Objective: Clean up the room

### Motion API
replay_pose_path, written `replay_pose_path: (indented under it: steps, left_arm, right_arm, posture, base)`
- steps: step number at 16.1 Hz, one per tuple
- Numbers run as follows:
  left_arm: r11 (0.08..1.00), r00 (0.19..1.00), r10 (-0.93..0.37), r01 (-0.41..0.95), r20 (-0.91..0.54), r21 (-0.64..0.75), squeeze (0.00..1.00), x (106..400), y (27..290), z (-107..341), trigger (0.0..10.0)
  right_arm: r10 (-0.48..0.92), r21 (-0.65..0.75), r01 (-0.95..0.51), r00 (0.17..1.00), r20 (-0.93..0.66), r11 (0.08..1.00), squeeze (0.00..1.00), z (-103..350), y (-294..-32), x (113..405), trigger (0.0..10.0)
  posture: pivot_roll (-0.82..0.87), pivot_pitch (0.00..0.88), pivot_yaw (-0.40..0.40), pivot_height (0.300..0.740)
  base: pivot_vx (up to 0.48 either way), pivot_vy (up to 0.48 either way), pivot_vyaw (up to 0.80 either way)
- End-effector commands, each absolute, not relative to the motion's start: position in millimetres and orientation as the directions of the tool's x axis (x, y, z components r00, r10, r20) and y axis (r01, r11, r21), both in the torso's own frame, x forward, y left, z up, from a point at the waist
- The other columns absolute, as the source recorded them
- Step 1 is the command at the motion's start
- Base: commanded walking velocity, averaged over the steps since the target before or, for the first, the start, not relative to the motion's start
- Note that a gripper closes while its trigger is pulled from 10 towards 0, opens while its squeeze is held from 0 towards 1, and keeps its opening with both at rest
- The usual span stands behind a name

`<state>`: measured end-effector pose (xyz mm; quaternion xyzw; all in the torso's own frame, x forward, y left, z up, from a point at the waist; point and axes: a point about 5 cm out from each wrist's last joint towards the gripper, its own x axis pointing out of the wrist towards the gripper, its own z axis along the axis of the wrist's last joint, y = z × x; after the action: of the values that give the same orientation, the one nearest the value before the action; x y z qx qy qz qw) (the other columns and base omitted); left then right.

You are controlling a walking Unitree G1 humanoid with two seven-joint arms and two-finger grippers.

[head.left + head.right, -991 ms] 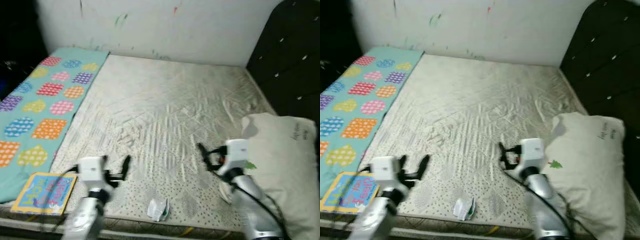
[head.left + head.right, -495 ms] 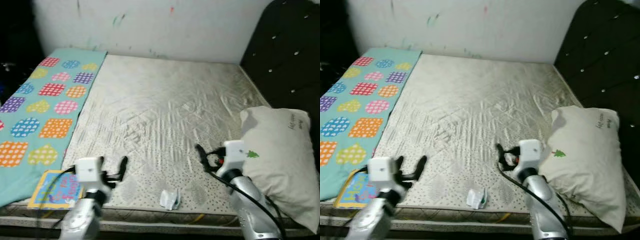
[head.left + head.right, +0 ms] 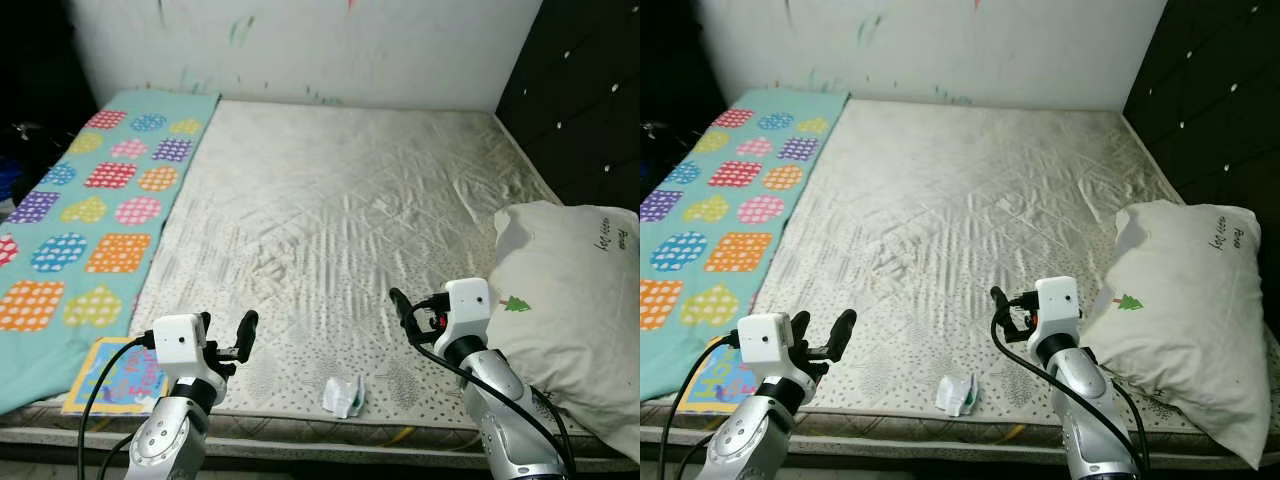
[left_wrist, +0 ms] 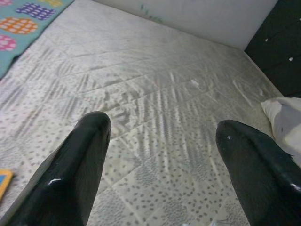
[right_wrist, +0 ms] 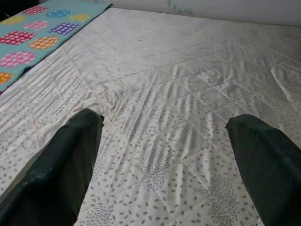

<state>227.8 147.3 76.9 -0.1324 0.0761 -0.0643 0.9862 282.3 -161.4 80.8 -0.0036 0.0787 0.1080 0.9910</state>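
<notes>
A pale wall (image 3: 380,50) with a few streaks of coloured scribble backs a wide bed, and a black padded headboard (image 3: 590,110) with small studs rises along the robot's right. One mattress (image 3: 340,220) takes up most of the scene: cream, quilted in diamond stitching, with a speckled leaf-like print toward the near edge and shallow wrinkles across its middle. One long mat (image 3: 90,220) lies along the mattress's left side, turquoise and printed with dotted hearts and squares in orange, pink, purple, yellow and blue. One pillow (image 3: 570,310) rests at the right near corner against the headboard, off-white, plump and creased, with a small green tree mark and some script on it. One flat square picture book (image 3: 115,375) with a yellow border lies at the near left corner, just below the mat's end. One small crumpled wrapper (image 3: 342,396), white with a touch of green, sits on the mattress near the front edge, between the two arms and apart from both.

Two silver arms reach over the near edge. The left gripper (image 4: 160,141) hovers well above the speckled cloth near the book, its two glossy black fingers spread wide with nothing between them. The right gripper (image 5: 164,136) hangs beside the pillow, its fingers likewise parted and empty, pointing across the quilting.
</notes>
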Motion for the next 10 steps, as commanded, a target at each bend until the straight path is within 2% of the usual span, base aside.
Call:
replay_pose_path:
  steps: [1, 3, 10]
  left_arm:
    - [0.960, 0.982, -0.138, 0.100, -0.131, -0.261, 0.00, 228.6, 147.6, 77.6, 10.0]
    - [0.960, 0.983, -0.135, 0.097, -0.128, -0.263, 0.00, 229.0, 148.1, 77.6, 10.0]
    - [0.961, 0.984, -0.131, 0.095, -0.124, -0.261, 0.00, 231.3, 148.2, 77.7, 10.0]
  right_arm:
    - [0.225, 0.000, -0.227, 0.964, -0.140, 0.974, 0.00, 85.4, -159.7, 285.1, 10.0]
    - [0.216, 0.002, -0.218, 0.966, -0.139, 0.976, 0.00, 85.2, -160.4, 286.4, 10.0]
    - [0.173, 0.035, -0.170, 0.974, -0.144, 0.985, 0.00, 84.9, -165.8, 288.4, 10.0]
  posture:
    - [-0.10, 0.023, -0.044, 0.740]
    - [-0.10, 0.021, -0.044, 0.740]
    - [-0.11, 0.015, -0.042, 0.740]
  base:
    - [0.000, 0.000, 0.00]
    - [0.000, 0.000, 0.70]
    - [0.000, 0.000, 0.00]
